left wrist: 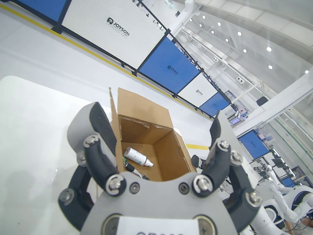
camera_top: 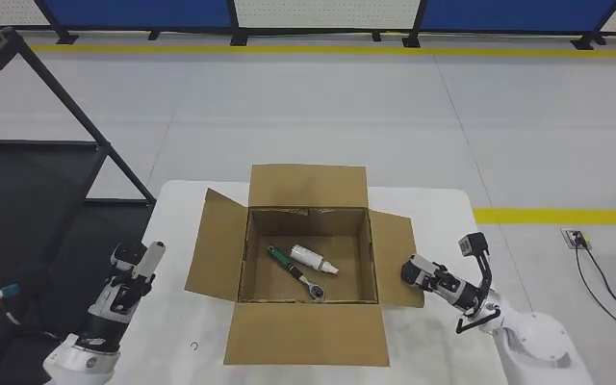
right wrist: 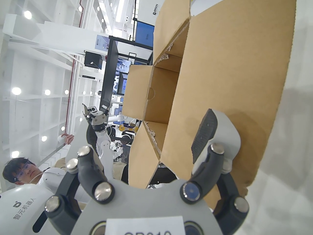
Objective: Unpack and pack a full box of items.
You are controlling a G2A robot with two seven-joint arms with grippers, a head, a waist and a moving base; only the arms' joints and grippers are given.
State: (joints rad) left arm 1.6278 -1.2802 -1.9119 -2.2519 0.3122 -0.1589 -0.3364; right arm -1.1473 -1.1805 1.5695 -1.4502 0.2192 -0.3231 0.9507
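The left gripper (left wrist: 157,113) is open, jaws spread wide, over the left part of the table (camera_top: 178,308), near the box (camera_top: 308,335) but apart from it. The right gripper (right wrist: 149,121) is also open, one finger (right wrist: 205,135) just over the right flap (camera_top: 395,258). The box sits mid-table, all four flaps spread out. Inside lie a green-handled wrench (camera_top: 293,270) and a white bottle (camera_top: 314,258), side by side.

The box (camera_top: 308,221) stands open overhead; splayed flaps (camera_top: 217,245) fence all four sides; bottle (camera_top: 313,258) and wrench (camera_top: 294,268) occupy its floor.
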